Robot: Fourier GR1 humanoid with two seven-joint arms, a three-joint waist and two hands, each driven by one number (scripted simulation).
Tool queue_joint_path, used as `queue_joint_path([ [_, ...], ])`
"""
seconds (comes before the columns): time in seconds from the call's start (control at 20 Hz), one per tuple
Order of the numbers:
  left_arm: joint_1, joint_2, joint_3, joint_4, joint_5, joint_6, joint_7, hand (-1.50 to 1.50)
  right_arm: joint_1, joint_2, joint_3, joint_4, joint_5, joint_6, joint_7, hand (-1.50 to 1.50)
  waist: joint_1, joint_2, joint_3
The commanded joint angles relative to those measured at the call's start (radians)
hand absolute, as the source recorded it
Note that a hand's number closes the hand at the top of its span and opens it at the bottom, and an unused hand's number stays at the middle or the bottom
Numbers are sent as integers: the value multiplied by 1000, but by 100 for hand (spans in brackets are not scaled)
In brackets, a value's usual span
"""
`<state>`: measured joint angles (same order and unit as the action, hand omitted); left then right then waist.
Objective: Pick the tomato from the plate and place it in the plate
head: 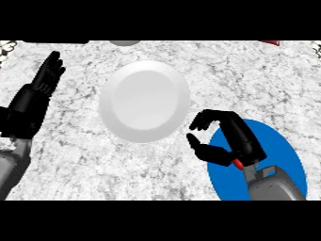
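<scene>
The tomato [238,164] is hard to see. Only a small red bit shows under the right hand [234,141], low by the wrist. The rest of it is hidden by the black fingers. The hand is curled over that spot, with the thumb and fingers bent toward each other, but I cannot tell if they are really holding the tomato or only hanging over it.

The hand and the red bit are over the blue plate [281,160]. This plate sits at the right, near the front edge of the desk [72,160]. Its lower part is cut off, and the grey forearm covers some of it.

The white plate [144,101] lies in the middle of the desk, just to the left of the right hand. The curled fingertips are close to its rim but not touching it. Nothing lies on it.

The left hand [31,106] is at the far left with its fingers straight and pointing up. It holds nothing and is well apart from both plates.

At the back edge a pale round thing [124,43] is cut off, and I cannot tell what it is. A small red thing [272,42] pokes in at the back right, cut off too.

There is bare desk between the white plate and the left hand, and behind the blue plate as well.
</scene>
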<state>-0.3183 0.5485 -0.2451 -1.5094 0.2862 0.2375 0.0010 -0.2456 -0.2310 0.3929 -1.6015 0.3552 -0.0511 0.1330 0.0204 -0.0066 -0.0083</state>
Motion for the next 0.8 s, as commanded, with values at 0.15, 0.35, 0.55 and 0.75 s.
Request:
queue_joint_path([
  [0.15,17,8,57,-35,53,-37,12,0,205,225,109,96,55,-382,-239,-150,-14,8,10],
  [0.35,82,-9,72,-47,31,-69,-21,0,217,218,67,17,52,-374,-309,-150,-20,5,8],
  [0.55,47,14,109,-91,22,-72,66,0,164,98,12,-143,142,-288,-113,-150,-21,3,8],
  [0.75,44,-1,95,-68,9,-56,55,0,199,-31,42,-285,303,-161,167,-150,-38,-2,5],
])
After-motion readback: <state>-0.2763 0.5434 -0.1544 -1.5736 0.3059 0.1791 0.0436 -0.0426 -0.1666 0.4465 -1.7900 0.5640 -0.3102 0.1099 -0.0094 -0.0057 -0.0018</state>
